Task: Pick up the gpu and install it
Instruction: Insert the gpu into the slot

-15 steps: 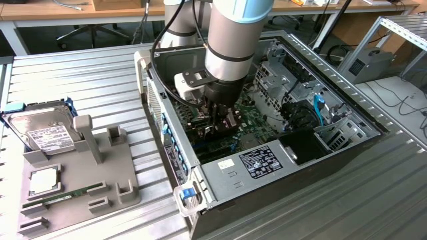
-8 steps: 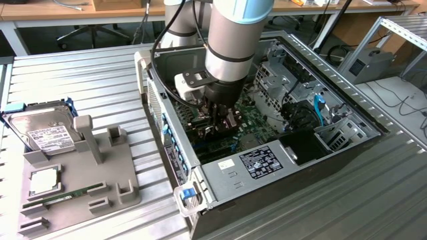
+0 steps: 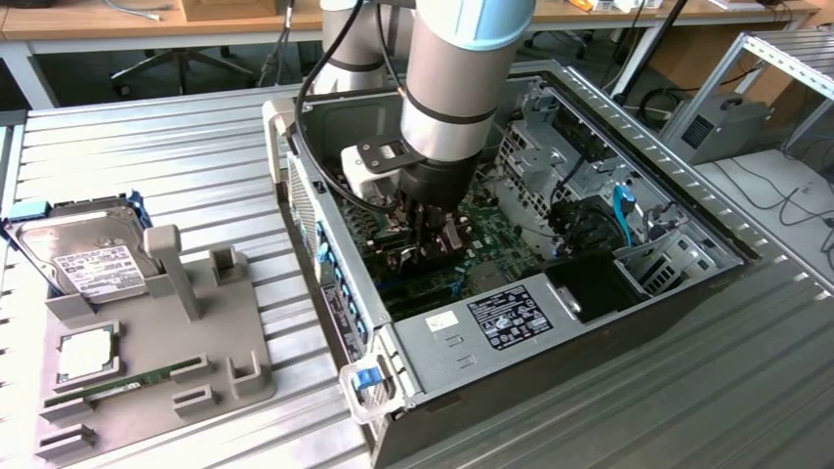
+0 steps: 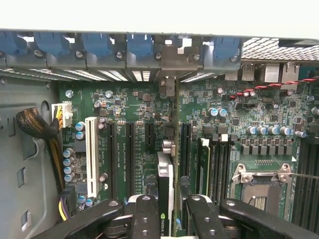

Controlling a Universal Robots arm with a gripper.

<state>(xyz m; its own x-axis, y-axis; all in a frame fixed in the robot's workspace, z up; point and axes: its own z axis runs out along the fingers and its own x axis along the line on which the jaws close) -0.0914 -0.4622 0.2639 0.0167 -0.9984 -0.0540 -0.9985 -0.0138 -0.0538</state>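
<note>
Matt black metal pincer (image 4: 167, 211); glossy green motherboard (image 4: 134, 124); ribbed matt metal table (image 3: 170, 166); grey plastic holder (image 3: 195, 332).

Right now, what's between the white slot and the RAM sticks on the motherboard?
In the wrist view: black expansion slots and the gpu, held edge-on by the gripper, stand between white slot and RAM sticks.

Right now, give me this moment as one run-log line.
gripper: shut on gpu | position: inside open PC case, above motherboard slots | gpu: held edge-on, not seated
</note>
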